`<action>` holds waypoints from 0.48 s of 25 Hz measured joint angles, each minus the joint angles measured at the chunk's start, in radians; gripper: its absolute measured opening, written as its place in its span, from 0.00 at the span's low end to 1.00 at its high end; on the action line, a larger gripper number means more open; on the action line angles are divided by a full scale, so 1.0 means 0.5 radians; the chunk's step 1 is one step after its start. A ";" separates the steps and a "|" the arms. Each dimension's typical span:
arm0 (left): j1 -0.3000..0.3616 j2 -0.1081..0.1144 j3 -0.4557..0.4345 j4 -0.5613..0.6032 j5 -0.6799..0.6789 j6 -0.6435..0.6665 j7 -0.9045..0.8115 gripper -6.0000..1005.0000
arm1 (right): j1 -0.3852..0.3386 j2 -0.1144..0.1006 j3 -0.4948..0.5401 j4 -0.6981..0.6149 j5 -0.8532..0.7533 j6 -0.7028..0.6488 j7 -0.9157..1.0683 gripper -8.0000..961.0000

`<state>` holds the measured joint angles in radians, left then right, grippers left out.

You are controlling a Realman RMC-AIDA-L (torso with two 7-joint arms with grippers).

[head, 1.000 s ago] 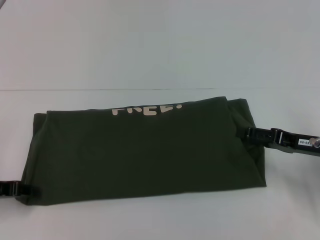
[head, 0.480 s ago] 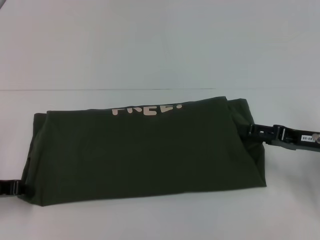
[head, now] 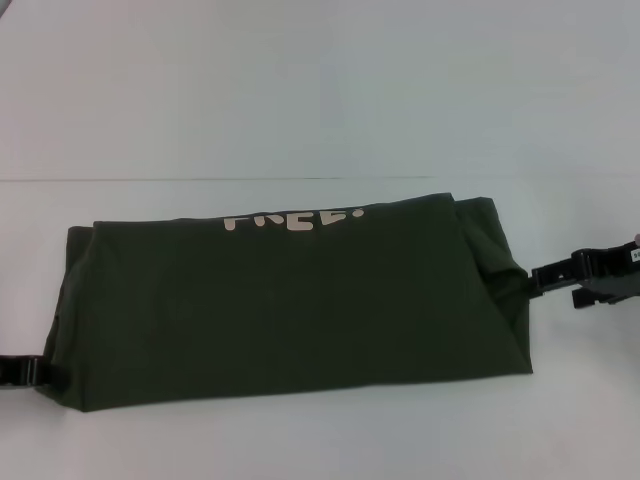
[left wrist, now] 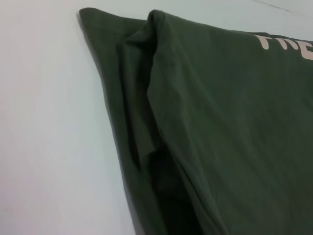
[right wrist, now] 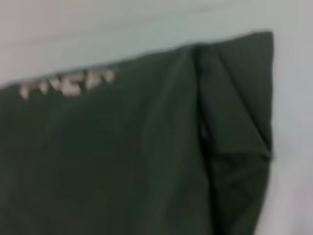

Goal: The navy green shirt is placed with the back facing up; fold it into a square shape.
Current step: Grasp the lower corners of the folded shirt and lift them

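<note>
The navy green shirt (head: 290, 310) lies folded into a long flat band across the white table (head: 300, 100). Cream lettering (head: 292, 219) shows upright along its far edge. My right gripper (head: 540, 279) hovers just off the shirt's right edge, about halfway down it. My left gripper (head: 30, 372) sits at the near left corner of the shirt, mostly out of the picture. The left wrist view shows the shirt (left wrist: 220, 122) with layered folds at its left end. In the right wrist view the shirt (right wrist: 122, 161) shows a tucked fold at its right end.
White tabletop surrounds the shirt on all sides. A faint seam line (head: 150, 179) runs across the table behind the shirt.
My right gripper has drawn back to the right, from the shirt's right edge to just beyond it. The left gripper has stayed in about the same place. The shirt has not moved.
</note>
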<state>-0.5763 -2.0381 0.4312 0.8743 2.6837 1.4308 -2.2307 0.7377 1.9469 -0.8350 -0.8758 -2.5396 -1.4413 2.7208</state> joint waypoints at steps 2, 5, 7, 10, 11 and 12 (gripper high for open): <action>0.000 0.000 0.000 0.000 -0.002 0.001 0.008 0.01 | 0.084 0.027 0.011 0.019 -0.178 -0.039 0.032 0.91; 0.000 0.000 -0.001 -0.002 -0.005 0.002 0.012 0.01 | 0.175 0.080 -0.021 0.099 -0.322 -0.012 0.051 0.91; 0.000 0.000 -0.002 -0.002 -0.005 0.003 0.012 0.01 | 0.196 0.108 -0.039 0.133 -0.336 0.027 0.045 0.91; 0.001 0.001 -0.004 -0.001 -0.001 0.003 0.013 0.01 | 0.205 0.138 -0.058 0.143 -0.337 0.091 0.041 0.91; 0.001 0.002 -0.005 0.000 -0.001 0.004 0.013 0.01 | 0.206 0.144 -0.059 0.152 -0.337 0.106 0.041 0.91; 0.001 0.002 -0.005 0.000 -0.001 0.004 0.013 0.01 | 0.207 0.147 -0.063 0.166 -0.337 0.119 0.041 0.91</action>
<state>-0.5758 -2.0373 0.4284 0.8742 2.6830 1.4327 -2.2242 0.8414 2.0205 -0.8667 -0.7930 -2.7082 -1.3820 2.7411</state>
